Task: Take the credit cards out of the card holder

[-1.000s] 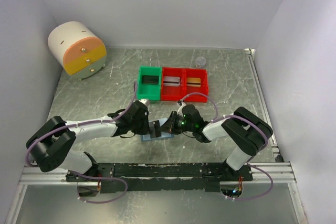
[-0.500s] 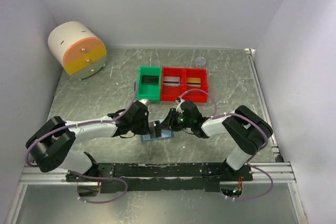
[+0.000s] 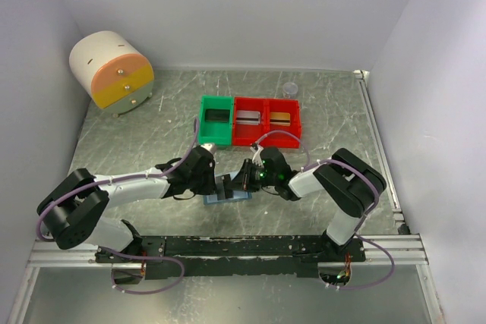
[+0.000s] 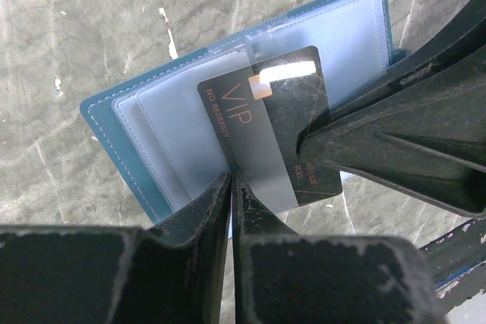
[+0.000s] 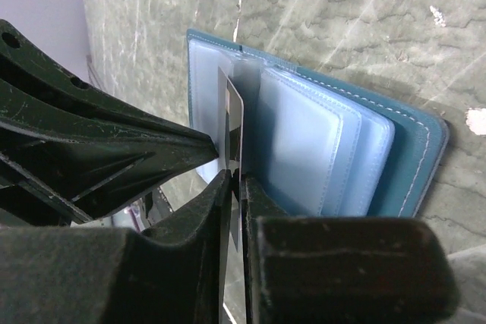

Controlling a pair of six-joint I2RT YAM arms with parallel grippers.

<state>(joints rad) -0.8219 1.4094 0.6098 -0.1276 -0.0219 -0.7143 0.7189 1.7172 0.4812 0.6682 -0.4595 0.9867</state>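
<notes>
Near the table's front edge, between the two arms, the card holder (image 4: 108, 130) lies open and flat, its blue-grey cover down and its clear sleeves fanned upward. A dark card (image 4: 262, 123) marked VIP sticks partway out of one sleeve, its face showing in the left wrist view. The right gripper (image 4: 302, 144) comes in from 3 o'clock there and pinches the card's edge; its own camera shows the card edge-on between jaws drawn nearly together. The left gripper (image 4: 230, 182) reaches in from 6 o'clock, its jaws narrow and nipping the edge of a clear sleeve of the holder, just beside the card.

Seen from above, the two grippers meet over the holder, the left at 9 o'clock of it and the right at 3 o'clock. At 12 o'clock from the holder stand a green bin (image 3: 205, 128) and, touching it, a red bin (image 3: 266, 137); the red one holds a silvery-grey card (image 3: 247, 117) and a gold card (image 3: 281, 118) in separate compartments. A cream and orange drum (image 3: 112, 68) sits at 10 o'clock in the far corner.
</notes>
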